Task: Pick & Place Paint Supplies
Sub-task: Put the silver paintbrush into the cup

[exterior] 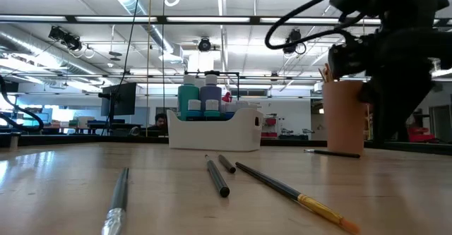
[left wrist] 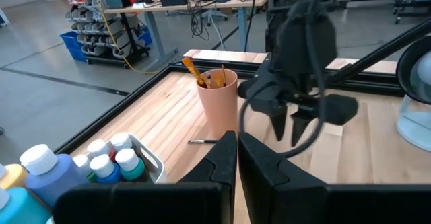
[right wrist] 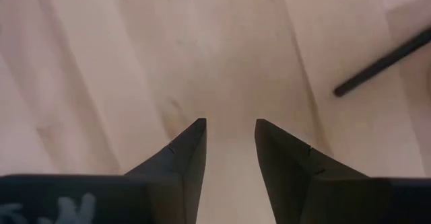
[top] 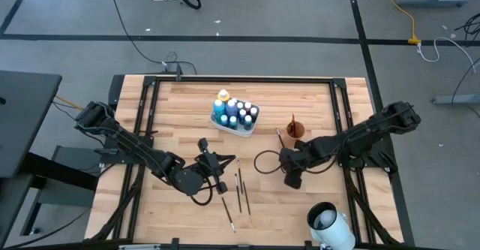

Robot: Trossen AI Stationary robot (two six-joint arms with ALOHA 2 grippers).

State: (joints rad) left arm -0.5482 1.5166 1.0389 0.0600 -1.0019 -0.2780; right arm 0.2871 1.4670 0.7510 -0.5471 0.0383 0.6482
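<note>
Several paint bottles (top: 236, 111) stand upright in a white tray (top: 220, 123) at the table's far middle. Thin paintbrushes (top: 241, 191) lie flat on the wood near the front middle, and another brush (top: 278, 137) lies beside the orange-brown cup (top: 296, 129), which holds more brushes. My left gripper (top: 223, 163) hovers shut just left of the loose brushes, with nothing between its fingers (left wrist: 225, 158). My right gripper (top: 291, 178) points down over bare wood right of them, open and empty (right wrist: 230, 126). A dark brush handle (right wrist: 384, 61) lies off to one side of it.
A white jug-like container (top: 330, 224) stands at the table's near right corner. A black cable loop (top: 264, 162) hangs by the right arm's wrist. Black frame rails (top: 247, 79) run along the table's far and side edges. Loose brushes lie between the two grippers.
</note>
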